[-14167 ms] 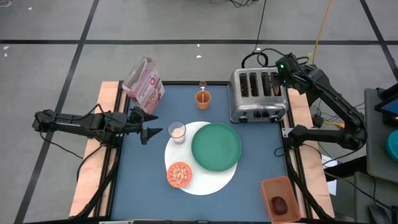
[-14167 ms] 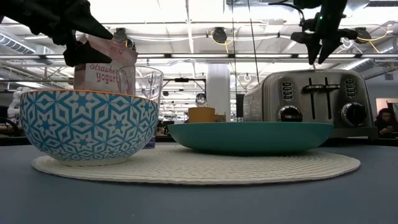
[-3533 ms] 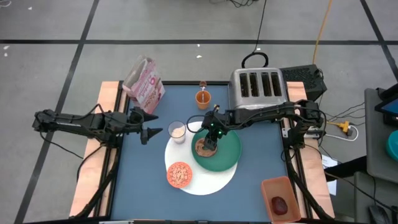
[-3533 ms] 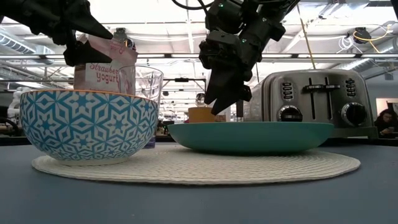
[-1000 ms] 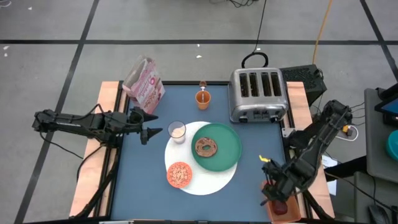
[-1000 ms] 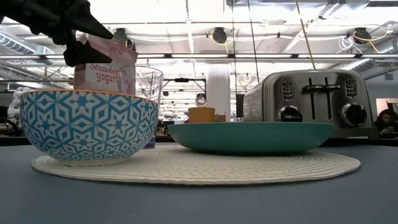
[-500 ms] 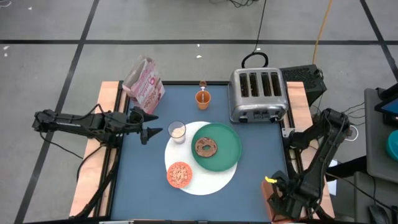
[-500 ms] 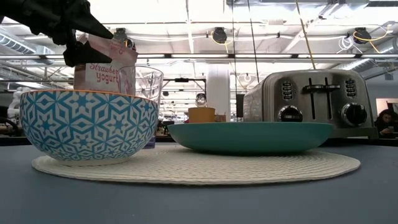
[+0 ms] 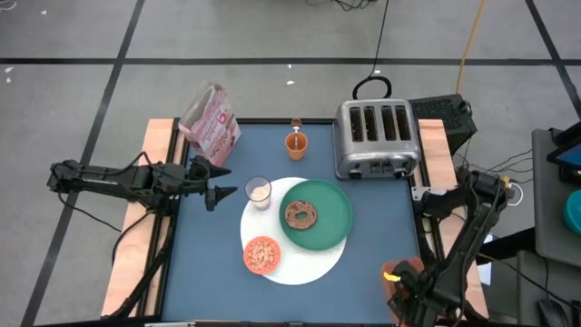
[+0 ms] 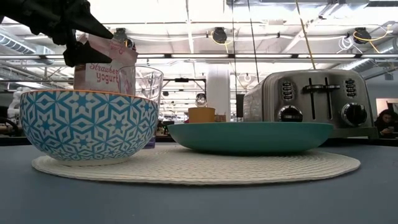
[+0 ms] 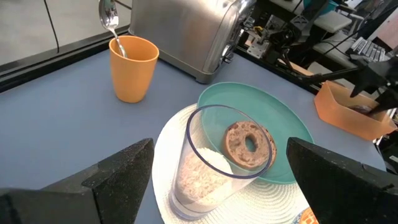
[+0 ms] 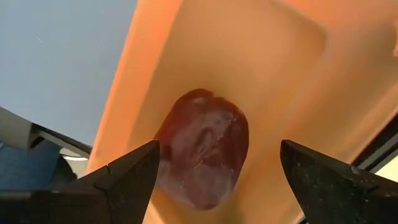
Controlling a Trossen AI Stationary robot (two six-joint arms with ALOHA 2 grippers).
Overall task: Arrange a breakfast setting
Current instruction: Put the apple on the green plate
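On the round white mat stand the green plate with the bagel on it, the small cereal bowl and the milk glass. Beyond the mat is the orange cup, with the silver spoon standing in it. My left gripper waits open just left of the glass, apart from it. My right gripper hangs open over the dark red food, which lies in an orange tray at the near right corner; its fingers stand on either side of the food without touching it.
A silver four-slot toaster stands at the far right of the table and a pink cereal box at the far left corner. The blue table top lies bare between the plate and the right edge.
My right gripper has gone toward the table's near edge and now covers the orange tray in the high view. Its fingers have opened wider. The mat, plate, bowl and glass have kept their places.
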